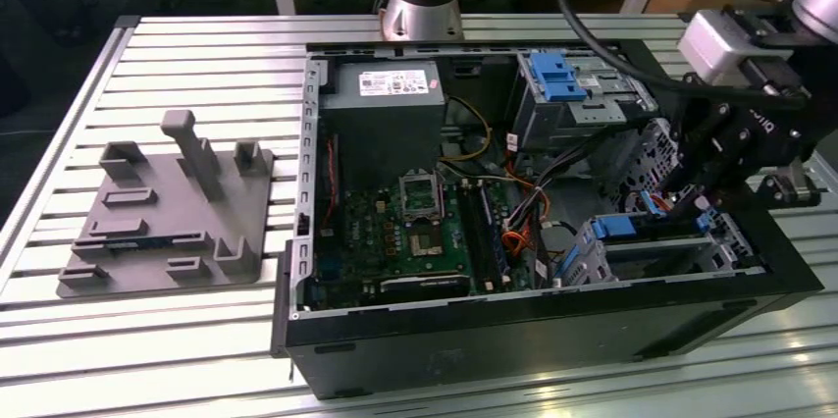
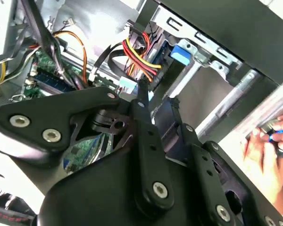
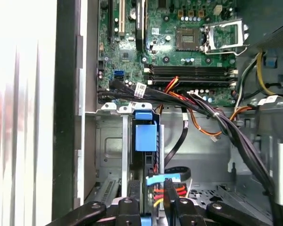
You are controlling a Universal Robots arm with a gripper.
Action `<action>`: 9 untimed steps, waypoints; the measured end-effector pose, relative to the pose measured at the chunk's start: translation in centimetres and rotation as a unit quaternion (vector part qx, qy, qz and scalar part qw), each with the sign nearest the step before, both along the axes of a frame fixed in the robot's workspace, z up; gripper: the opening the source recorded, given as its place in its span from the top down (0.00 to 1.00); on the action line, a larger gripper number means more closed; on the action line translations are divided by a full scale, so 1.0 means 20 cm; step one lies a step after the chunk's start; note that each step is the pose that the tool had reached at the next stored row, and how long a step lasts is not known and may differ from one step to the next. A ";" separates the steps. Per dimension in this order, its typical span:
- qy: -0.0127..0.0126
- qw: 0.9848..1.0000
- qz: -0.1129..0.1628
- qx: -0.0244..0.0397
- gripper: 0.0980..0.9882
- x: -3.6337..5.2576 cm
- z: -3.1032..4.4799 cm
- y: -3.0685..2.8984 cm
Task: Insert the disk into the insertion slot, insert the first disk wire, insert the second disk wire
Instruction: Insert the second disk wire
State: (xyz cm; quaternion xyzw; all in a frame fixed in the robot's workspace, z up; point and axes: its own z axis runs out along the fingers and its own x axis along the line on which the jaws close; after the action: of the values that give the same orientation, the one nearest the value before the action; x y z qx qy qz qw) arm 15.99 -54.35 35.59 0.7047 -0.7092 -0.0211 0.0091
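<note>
My gripper (image 3: 148, 200) hangs at the insertion slot (image 1: 661, 246), low at the exterior view's right inside the case, part open beside a small blue wire plug (image 3: 161, 179). The disk (image 3: 145, 136) sits in the slot. The plug looks light and fragile, so I judge its stiff body the place to hold.

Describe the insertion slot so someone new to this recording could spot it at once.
Start at the open black computer case on the slatted table. In its near corner, at the exterior view's right, below the gripper, sits the insertion slot, a low silvery cage. Unlike the taller bay at the back, it sits beside the green motherboard.
</note>
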 end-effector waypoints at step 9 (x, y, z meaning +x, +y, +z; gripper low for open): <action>0.000 1.000 0.000 0.000 0.99 0.000 0.140 0.001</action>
State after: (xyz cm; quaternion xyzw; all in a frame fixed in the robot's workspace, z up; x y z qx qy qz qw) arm 15.99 -54.34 38.39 0.7047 -0.7091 -0.0209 0.0093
